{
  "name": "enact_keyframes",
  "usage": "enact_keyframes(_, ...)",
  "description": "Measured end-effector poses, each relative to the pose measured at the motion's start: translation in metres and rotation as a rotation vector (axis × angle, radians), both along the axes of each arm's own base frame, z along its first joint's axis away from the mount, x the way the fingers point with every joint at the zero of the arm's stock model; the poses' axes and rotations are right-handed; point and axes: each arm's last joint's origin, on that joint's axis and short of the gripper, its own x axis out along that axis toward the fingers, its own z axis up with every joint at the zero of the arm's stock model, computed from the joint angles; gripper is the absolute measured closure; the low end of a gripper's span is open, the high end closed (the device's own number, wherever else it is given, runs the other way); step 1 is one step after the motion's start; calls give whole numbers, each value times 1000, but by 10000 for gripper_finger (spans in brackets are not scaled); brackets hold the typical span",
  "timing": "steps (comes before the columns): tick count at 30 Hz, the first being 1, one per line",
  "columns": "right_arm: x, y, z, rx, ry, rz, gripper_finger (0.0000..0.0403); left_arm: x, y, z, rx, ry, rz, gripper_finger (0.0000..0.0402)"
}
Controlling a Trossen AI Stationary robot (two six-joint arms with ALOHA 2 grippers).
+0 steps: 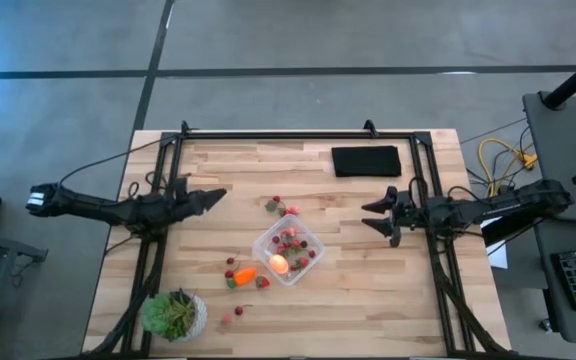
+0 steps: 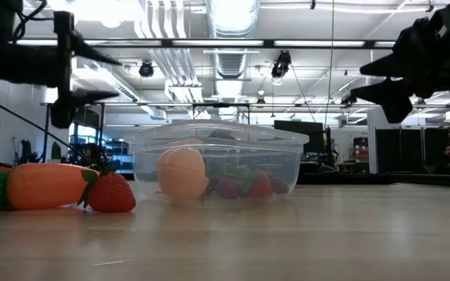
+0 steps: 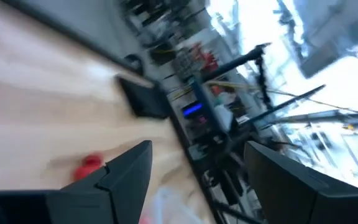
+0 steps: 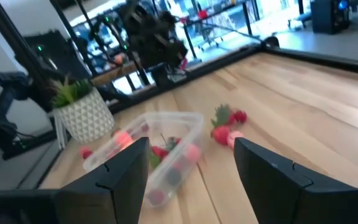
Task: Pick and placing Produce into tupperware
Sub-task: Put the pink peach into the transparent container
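Currently both arms are up off the table, nothing held in either.

Left gripper (image 1: pixel 220 194): fingers spread wide, empty, touching nothing. It sits at the table's left side, pointing in toward the middle, well apart from the tub. Its wrist view shows the two dark fingers (image 3: pixel 126 171) apart with one red berry (image 3: pixel 89 164) by the left one, and the tub's edge and the table frame between and beyond them.

Right gripper (image 1: pixel 370 215): fingers also apart, empty. It sits right of the tub, facing it, near but not touching. Its wrist view looks straight between the fingers (image 4: pixel 120 168) at the tub.

Tub (image 1: pixel 308 240): clear, square, mid-table, slightly front of centre. Inside: the round pink-orange fruit (image 1: pixel 279 264) at the front corner, plus several red berries (image 1: pixel 290 240).

Still outside:
- carrot (image 1: pixel 245 275), lying flat just left of the tub, with a berry (image 1: pixel 263 282) touching its end
- a few berries left of the carrot
- small berry cluster (image 1: pixel 280 207) just behind the tub
- one or two berries near the plant (image 1: pixel 173 313) at the front left corner

Black pad (image 1: pixel 366 160) lies at the back right, clear of everything.
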Motion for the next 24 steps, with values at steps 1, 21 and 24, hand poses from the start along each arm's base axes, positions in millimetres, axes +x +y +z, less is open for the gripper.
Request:
enact_keyframes(1, 0, 0, -1, -1, 9, 0, 177, 1, 0, 2, 36, 4, -33, 160)
enact_keyframes(21, 0, 0, -3, -4, 28, 1, 177, 63, -4, 69, 313, 910, -564, 160)
enact_keyframes(24, 0, 0, -3, -4, 28, 1, 177, 79, 6, 87, 322, 970, -564, 160)
